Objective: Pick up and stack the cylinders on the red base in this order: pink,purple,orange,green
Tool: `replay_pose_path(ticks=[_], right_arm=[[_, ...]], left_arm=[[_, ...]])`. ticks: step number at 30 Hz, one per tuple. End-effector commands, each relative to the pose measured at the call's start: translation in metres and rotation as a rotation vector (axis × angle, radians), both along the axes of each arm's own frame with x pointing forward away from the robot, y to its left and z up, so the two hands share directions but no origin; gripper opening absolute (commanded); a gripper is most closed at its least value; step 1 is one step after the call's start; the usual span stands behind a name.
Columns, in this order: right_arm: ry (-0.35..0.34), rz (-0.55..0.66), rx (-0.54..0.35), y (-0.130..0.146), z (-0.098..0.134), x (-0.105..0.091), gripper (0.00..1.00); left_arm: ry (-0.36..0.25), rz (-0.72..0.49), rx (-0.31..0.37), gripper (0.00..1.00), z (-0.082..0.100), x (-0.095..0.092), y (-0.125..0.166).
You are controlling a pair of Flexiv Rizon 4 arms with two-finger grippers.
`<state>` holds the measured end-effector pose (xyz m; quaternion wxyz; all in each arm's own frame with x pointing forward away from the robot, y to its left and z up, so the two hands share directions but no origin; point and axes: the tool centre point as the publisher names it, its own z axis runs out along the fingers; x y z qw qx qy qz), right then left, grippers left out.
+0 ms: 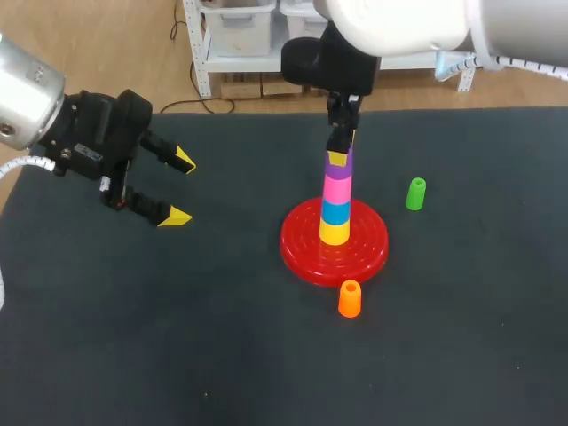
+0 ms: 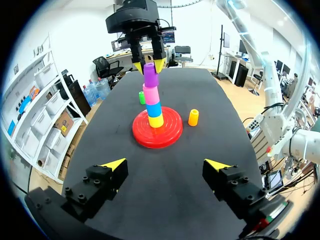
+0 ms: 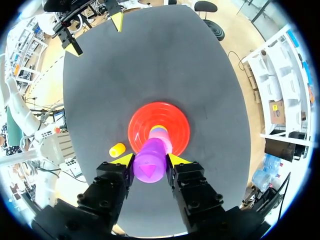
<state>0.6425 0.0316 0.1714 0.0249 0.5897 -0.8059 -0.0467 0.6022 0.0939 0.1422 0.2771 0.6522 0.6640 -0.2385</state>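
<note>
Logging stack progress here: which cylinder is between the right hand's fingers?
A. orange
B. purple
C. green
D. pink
B: the right hand is shut on the purple cylinder, atop the pink cylinder; the orange cylinder and green cylinder sit loose on the table.

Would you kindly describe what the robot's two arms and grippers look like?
The left arm and right arm have smooth silver-white casings with white corrugated cabling. The left gripper and right gripper are blocky, black and bolted, with triangular yellow tips.
</note>
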Motion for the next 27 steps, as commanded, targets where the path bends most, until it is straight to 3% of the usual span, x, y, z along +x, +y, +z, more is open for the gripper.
replay_pose_path(ticks=[1,16,27], right_arm=[[0.004,0.002,0.002,0.0,-0.019,0.0,0.0],[0.003,0.0,0.005,-0.002,-0.021,0.0,0.0],[-0.026,0.018,-0.01,0.007,-0.001,0.001,0.0]], left_arm=[[-0.001,0.001,0.001,1.0,-0.001,0.0,0.0],[-0.001,0.001,0.001,1.0,-0.001,0.0,0.0],[-0.001,0.001,0.001,1.0,-0.001,0.0,0.0]])
